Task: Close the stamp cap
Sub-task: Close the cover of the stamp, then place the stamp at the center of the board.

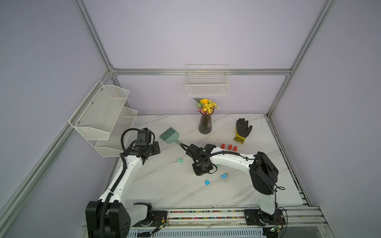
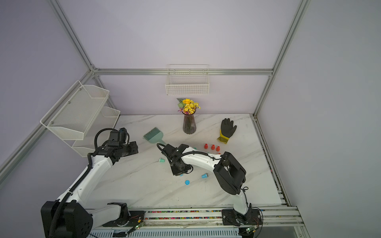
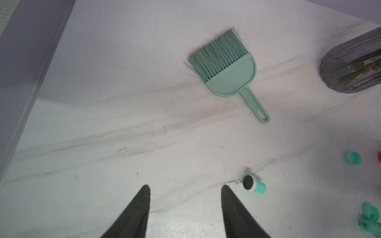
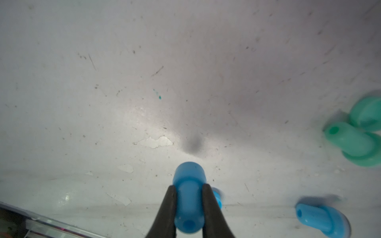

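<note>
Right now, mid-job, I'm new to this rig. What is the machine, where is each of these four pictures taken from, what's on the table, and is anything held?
The machine is two white robot arms with pincer grippers, mounted at the near edge of a marble table. Both top views come from one overhead camera pair looking down on the whole scene. The other two pictures come from a camera on each arm's wrist, looking past the gripper's fingers.

On the table are a green brush, a vase of flowers, a black glove, three red stamps, a teal stamp, a blue stamp on its side and a loose blue cap.

The left gripper is open and empty. The right gripper is shut on a second blue stamp, pinching its narrow handle.
</note>
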`<move>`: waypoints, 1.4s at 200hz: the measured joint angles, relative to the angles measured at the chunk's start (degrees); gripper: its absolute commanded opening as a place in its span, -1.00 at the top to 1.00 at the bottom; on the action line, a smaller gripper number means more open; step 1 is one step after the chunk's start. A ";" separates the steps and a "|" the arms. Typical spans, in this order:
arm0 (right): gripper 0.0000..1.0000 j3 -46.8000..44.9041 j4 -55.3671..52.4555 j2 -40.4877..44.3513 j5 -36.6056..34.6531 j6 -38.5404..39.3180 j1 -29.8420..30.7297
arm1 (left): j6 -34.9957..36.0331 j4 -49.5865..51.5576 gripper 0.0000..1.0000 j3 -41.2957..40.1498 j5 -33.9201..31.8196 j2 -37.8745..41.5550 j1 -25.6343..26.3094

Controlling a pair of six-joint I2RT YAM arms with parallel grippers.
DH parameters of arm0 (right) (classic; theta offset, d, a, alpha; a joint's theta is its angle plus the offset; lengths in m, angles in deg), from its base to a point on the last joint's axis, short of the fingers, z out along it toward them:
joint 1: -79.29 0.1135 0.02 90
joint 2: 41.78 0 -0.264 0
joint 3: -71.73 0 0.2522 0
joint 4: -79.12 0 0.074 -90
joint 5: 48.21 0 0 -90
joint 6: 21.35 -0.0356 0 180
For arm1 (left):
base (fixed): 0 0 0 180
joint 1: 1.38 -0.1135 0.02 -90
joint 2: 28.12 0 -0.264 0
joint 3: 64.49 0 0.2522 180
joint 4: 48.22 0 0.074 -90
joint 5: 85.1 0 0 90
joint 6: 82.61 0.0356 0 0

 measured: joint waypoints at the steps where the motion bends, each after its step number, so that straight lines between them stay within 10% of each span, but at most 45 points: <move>1: 1.00 0.09 -0.11 0.26 -0.09 0.07 -0.28 | 0.00 0.00 -0.11 0.00 0.00 0.00 0.00; 117: 1.00 -9.81 -1.60 10.60 -2.54 10.49 -29.31 | 0.00 0.00 -0.11 0.00 0.00 0.00 0.00; 280: 0.49 -14.58 3.89 12.96 -4.48 11.52 -30.53 | 0.00 0.02 -0.11 0.00 0.00 0.00 0.00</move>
